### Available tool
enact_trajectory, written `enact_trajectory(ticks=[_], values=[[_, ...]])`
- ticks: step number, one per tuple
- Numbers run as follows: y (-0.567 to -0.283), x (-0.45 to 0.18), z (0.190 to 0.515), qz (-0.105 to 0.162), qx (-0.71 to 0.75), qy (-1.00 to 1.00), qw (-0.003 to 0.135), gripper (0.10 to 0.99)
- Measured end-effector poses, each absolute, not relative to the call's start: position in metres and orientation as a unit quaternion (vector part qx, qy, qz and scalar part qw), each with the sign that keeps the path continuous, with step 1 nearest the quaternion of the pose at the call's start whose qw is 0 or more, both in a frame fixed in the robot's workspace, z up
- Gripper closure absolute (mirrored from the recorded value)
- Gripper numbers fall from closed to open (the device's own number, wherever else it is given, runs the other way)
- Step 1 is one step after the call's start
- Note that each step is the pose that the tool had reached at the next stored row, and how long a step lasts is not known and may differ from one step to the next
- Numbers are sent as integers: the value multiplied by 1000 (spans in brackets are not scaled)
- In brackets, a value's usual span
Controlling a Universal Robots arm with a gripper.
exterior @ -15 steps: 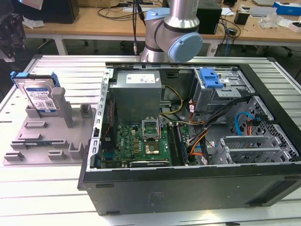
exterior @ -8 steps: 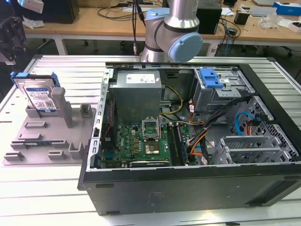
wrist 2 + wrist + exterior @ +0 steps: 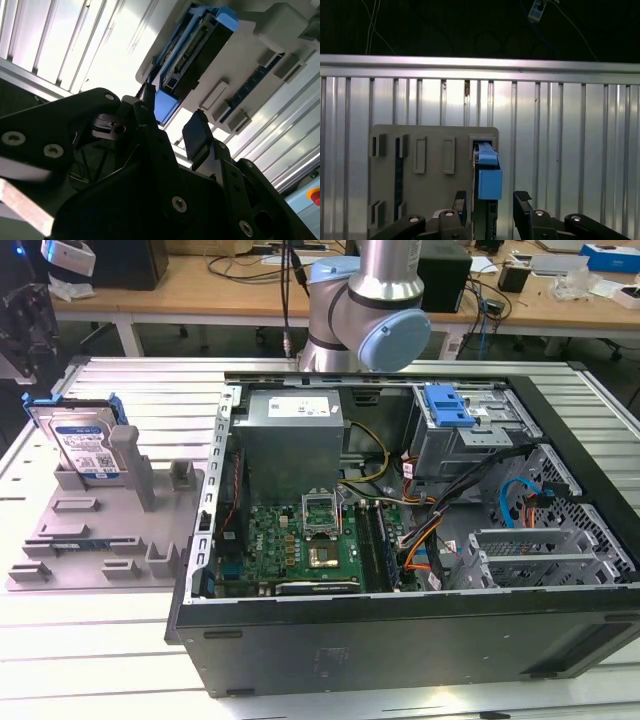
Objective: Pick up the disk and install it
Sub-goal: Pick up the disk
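A grey post (image 3: pixel 128 455) hides part of the disk (image 3: pixel 84 448)

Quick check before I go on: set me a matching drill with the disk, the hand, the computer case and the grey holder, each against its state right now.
Things:
1. disk
2. hand
3. computer case
4. grey holder

States:
A. lying on its side, lid off, boards exposed
B. open, lined up with the disk in the first wrist view
C. lying flat at the exterior view's left
D. standing on edge in a slot

Pairs: 1-D, 2-B, 3-A, 4-C
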State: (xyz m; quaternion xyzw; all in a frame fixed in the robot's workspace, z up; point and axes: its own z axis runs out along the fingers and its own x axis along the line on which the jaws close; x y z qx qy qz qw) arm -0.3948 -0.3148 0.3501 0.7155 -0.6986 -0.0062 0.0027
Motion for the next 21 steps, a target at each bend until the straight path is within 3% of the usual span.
enact_trajectory(ticks=[21], values=[[-313, -398, 335, -6, 715, -699, 3, 588]])
